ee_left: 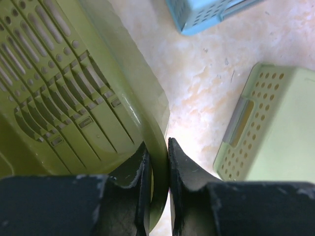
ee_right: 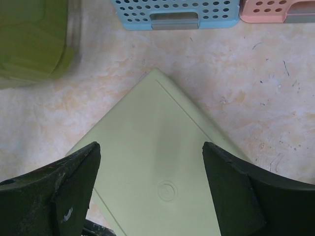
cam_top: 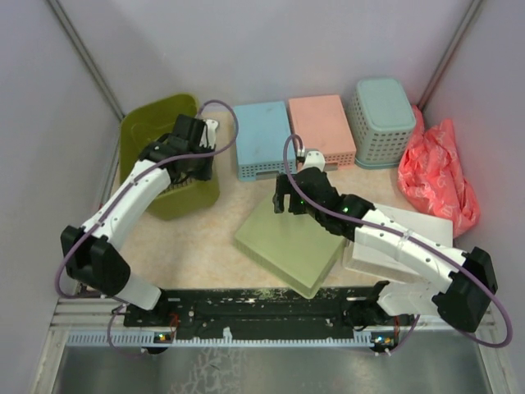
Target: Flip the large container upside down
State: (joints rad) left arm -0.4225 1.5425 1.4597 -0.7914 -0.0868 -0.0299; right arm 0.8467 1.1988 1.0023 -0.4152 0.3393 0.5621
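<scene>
The large container [cam_top: 156, 131] is a deep olive-green tub at the back left, near the left wall. The left wrist view looks into it and shows its slotted bottom [ee_left: 54, 93]. My left gripper [cam_top: 194, 158] is shut on the tub's right rim [ee_left: 160, 147], one finger inside the wall and one outside. My right gripper [cam_top: 287, 195] is open and empty, hovering over the far corner of the flat pale-green tray [cam_top: 291, 242]. That tray fills the right wrist view [ee_right: 157, 128] between the spread fingers [ee_right: 78, 172]. The tub's corner shows there at top left [ee_right: 29, 39].
A blue basket [cam_top: 262, 139] and a pink basket [cam_top: 321, 127] lie upside down at the back. A teal lattice basket [cam_top: 381, 121] stands beside them. A red plastic bag [cam_top: 435, 176] is at the right wall. A white flat tray [cam_top: 410, 234] lies under my right arm.
</scene>
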